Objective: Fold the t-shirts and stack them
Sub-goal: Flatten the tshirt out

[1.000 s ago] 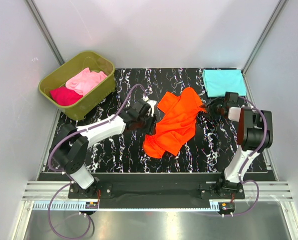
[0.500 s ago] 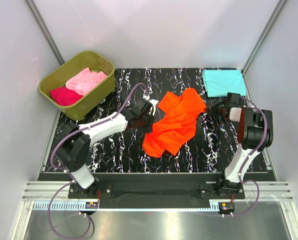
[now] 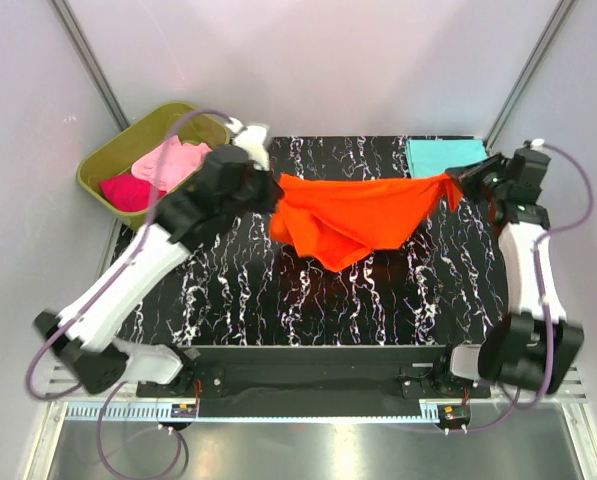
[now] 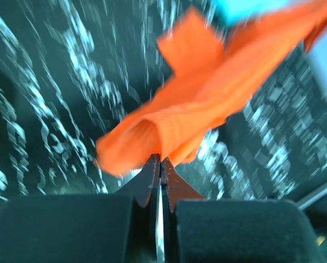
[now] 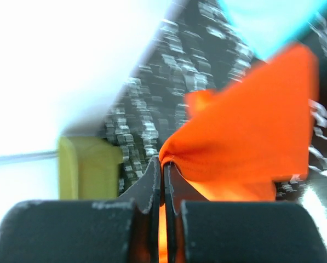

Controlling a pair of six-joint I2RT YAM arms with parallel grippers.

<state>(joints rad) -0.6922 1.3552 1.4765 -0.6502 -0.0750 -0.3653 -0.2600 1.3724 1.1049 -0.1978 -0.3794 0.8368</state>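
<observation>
Above table (image 3: 398,290), arms (image 3: 138,275) raised, orange t-shirt (image 3: 353,212) stretched

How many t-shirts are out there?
4. The orange t-shirt hangs stretched in midair; the teal t-shirt lies folded far right; the pink t-shirt and magenta t-shirt sit in the tub, perhaps hiding others.

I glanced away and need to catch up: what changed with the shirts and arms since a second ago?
Both arms rose and swung apart. The left pincer and right pincer, each shut on the orange t-shirt, lifted it from its crumpled heap on the table and stretched it between them. The teal t-shirt, and the pink t-shirt and magenta t-shirt in the green tub, stayed put.
</observation>
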